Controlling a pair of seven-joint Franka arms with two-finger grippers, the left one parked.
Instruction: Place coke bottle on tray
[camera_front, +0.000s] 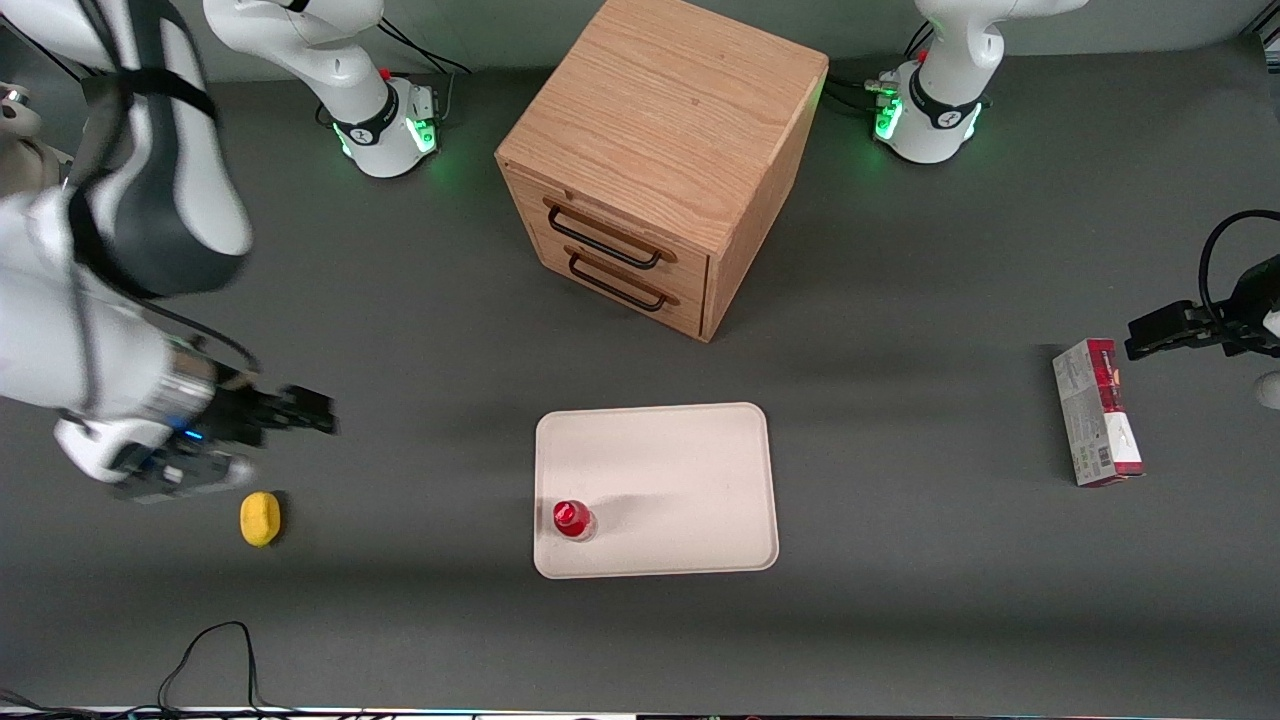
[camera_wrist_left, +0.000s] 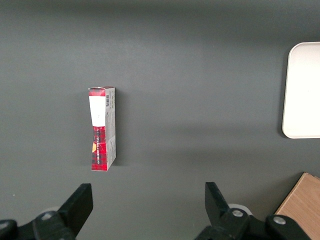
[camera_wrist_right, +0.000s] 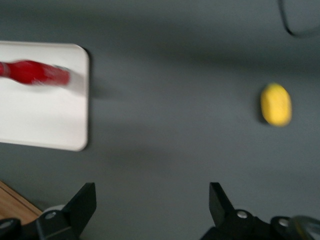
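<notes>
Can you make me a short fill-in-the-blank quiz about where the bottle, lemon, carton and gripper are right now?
1. The coke bottle stands upright on the ____.
2. The open gripper hovers over the table above the ____, holding nothing.
3. The carton lies toward the ____ arm's end of the table.
4. The cabinet shows ____ drawer handles on its front.

Missing words: tray; lemon; parked; two

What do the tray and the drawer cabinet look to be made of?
Tray: matte cream-white, probably plastic or moulded pulp, with no gloss and rounded corners. Drawer cabinet: light wood or veneer with visible grain and dark metal-looking handles. The gripper hangs open above the table near the lemon.
</notes>
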